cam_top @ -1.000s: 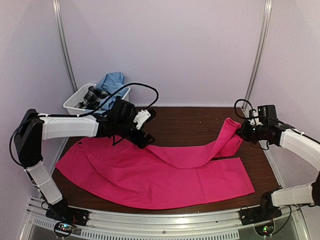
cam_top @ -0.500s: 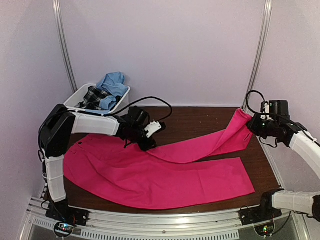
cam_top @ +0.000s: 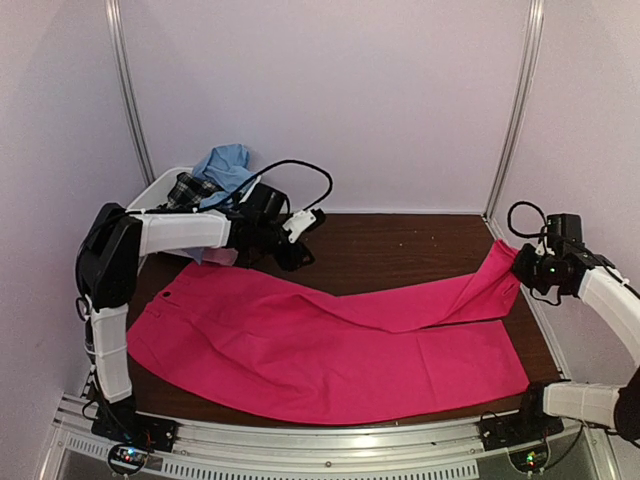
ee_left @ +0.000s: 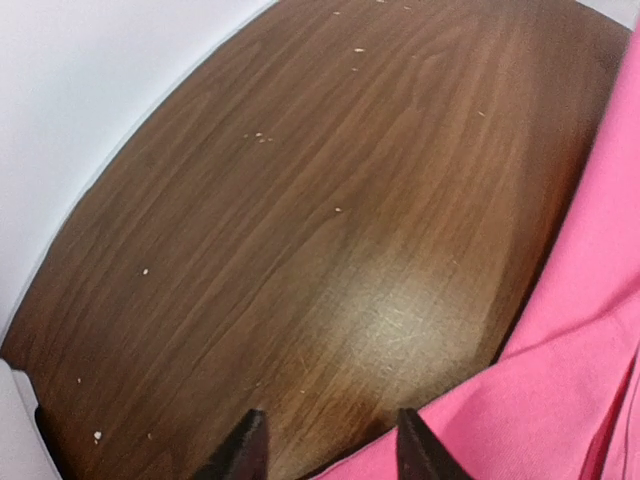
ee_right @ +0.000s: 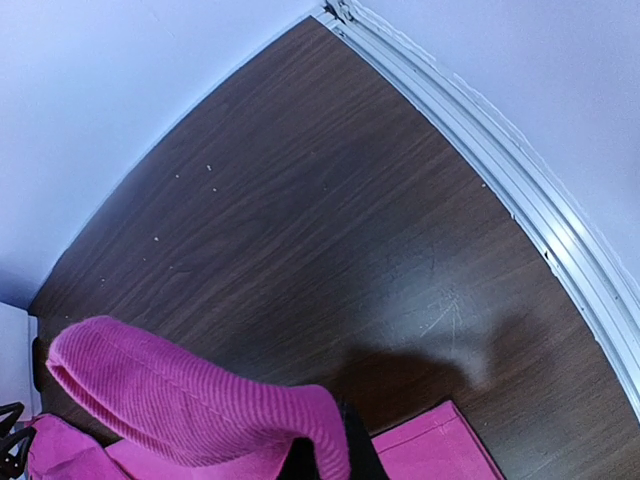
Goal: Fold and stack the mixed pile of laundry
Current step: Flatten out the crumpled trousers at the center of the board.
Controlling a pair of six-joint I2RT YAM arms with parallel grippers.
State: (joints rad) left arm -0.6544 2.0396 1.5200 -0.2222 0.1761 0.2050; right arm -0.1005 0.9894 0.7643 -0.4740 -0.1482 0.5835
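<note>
Mind that the bright pink-red ribbed trousers (cam_top: 330, 350) are soft, light and limp. I'd expect them to sag and drag wherever you leave them unsupported, so take them by a firm edge, such as the hem, the waistband or a seam, never mid-panel. They lie spread over most of the dark wooden desk (cam_top: 400, 245), waist to the left. One leg lies flat towards the front edge, and the other leg's hem is raised at the right edge. Your right claw (cam_top: 522, 272) is pinched tight on that hem. Your left claw (cam_top: 300, 255) hangs over bare desk just behind the waist, close to the white plastic tub (cam_top: 165, 185), its fingers partly apart with nothing between them.

Compared with a second ago, the right claw has carried the hem outward to the right. The leg that was bunched towards the middle now runs nearly straight. The left claw has left the crotch, drawn back towards the tub, and narrowed from a wide spread.
</note>
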